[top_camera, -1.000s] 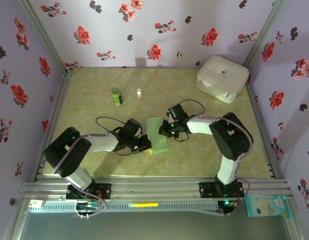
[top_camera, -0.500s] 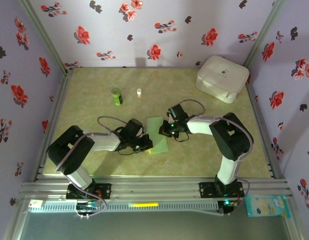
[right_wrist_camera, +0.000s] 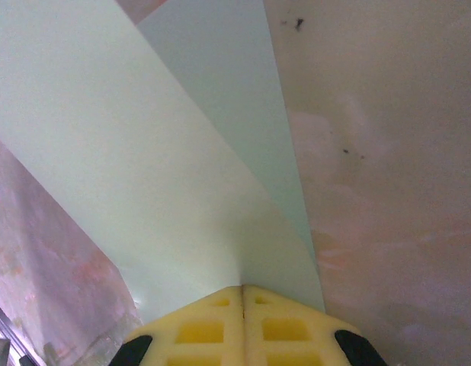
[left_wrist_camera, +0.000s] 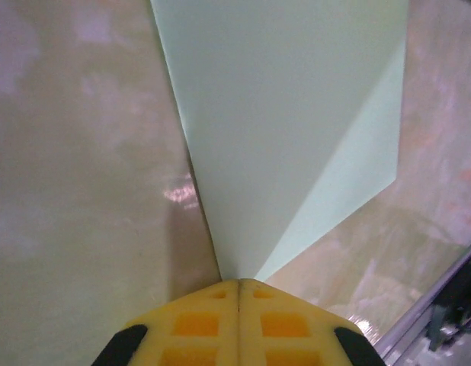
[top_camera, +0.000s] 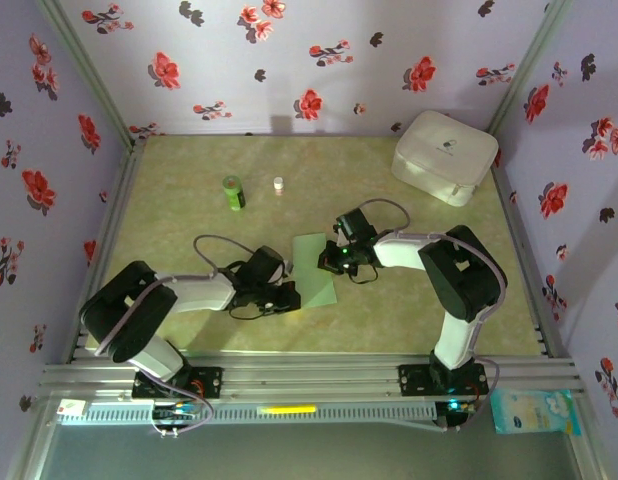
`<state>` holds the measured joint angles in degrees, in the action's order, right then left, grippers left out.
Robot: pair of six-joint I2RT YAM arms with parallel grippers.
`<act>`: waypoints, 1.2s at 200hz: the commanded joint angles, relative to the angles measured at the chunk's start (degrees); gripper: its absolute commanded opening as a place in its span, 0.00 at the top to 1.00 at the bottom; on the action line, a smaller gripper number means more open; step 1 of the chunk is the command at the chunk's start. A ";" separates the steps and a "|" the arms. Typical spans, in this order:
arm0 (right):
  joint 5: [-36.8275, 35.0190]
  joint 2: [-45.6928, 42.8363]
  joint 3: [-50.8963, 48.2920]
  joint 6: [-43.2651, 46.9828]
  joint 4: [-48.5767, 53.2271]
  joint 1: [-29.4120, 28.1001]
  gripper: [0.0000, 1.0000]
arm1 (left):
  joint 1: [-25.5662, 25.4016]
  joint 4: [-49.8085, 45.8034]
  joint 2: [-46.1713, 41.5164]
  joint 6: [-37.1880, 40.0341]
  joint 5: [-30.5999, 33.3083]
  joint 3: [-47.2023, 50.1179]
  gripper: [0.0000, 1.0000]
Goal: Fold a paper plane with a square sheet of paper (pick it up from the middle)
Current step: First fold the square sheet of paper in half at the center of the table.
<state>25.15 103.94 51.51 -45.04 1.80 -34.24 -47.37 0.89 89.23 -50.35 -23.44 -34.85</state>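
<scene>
– Left gripper [top_camera: 288, 297] status?

– Fully closed. In the left wrist view its fingertips [left_wrist_camera: 238, 280] meet on the near corner of the square sheet of paper [left_wrist_camera: 289, 114], where two layers run together into a point.

– Right gripper [top_camera: 330, 262]?

– Also fully closed (same pinch type). In its wrist view the fingertips [right_wrist_camera: 242, 287] clamp the sheet's [right_wrist_camera: 144, 152] edge, and a second layer shows beyond a slanted line.

– Sheet location?

– Mid-table [top_camera: 189, 230], flat between the two grippers [top_camera: 317, 270], well apart from the white case [top_camera: 444, 155] and the green bottle [top_camera: 233, 192].

– What changed over the last second?

– The left arm drew back toward the near-left edge and lowered its elbow. Its gripper shifted slightly nearward, taking the pinched corner with it. The right gripper held position, and the sheet's outline stayed almost the same.

– Consequence for the task?

– Probably the sheet is being pulled taut against a fixed anchor to set or align a fold. No pointed nose is visible, so folding appears to be at an early stage. Risk: further pulling may slip the corner free or skew the crease.
</scene>
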 commanded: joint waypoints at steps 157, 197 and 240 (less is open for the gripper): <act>-6.24 2.96 1.84 9.95 18.83 0.09 1.00 | 12.98 -0.89 3.18 2.32 -4.12 -14.40 0.96; -5.60 3.94 3.19 12.54 20.81 0.58 1.00 | 13.26 1.08 8.85 2.19 -5.25 -17.53 0.96; -5.24 4.41 3.38 12.04 20.17 0.75 1.00 | 13.51 3.52 12.28 2.07 -6.32 -19.39 0.96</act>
<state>23.79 104.79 56.62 -34.35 12.62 -34.11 -34.37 1.89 99.96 -47.90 -27.88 -51.99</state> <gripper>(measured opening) 0.046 0.046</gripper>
